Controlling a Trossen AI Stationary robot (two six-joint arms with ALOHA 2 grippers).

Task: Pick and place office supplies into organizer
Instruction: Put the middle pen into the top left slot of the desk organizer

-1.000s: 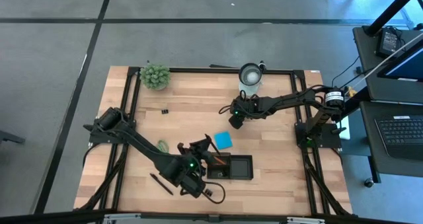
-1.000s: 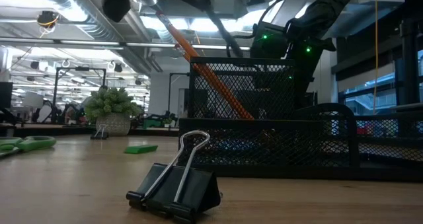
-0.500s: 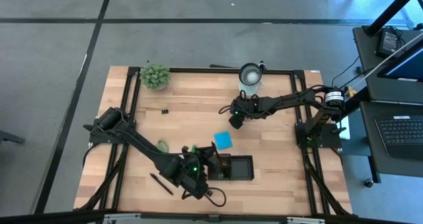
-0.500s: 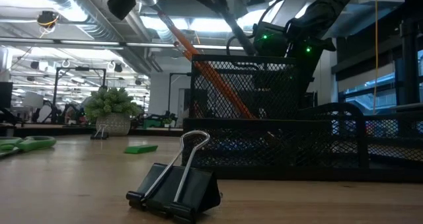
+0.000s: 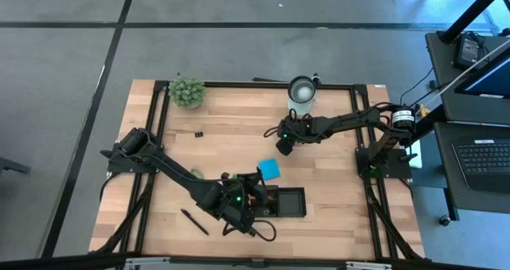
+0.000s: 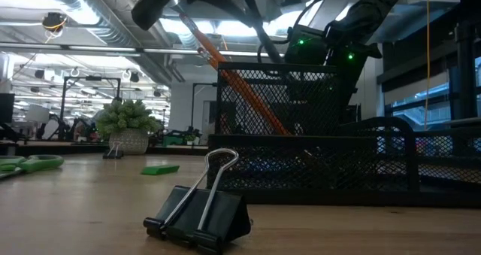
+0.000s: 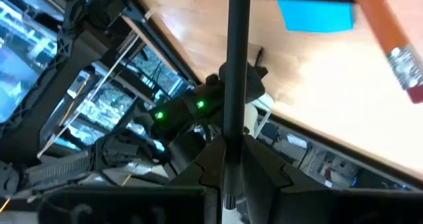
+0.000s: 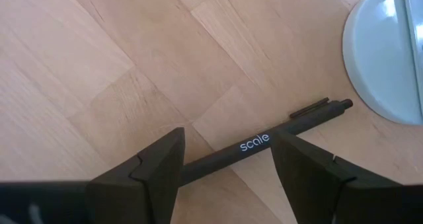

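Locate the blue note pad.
High view: the blue note pad lies mid-table, just above the organizer, beside the left gripper.

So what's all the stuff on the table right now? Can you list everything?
Organizer: one, black mesh, near front edge.
Pencil: one, orange, leaning in the organizer.
Note pad: one, blue, mid-table.
Pens: three, black; one held, two on the table.
Plant ball: one, green, back left.
Cup: one, white, at the back.
Binder clip: one, black.
Left gripper: shut on a pen.
Right gripper: open over another pen.
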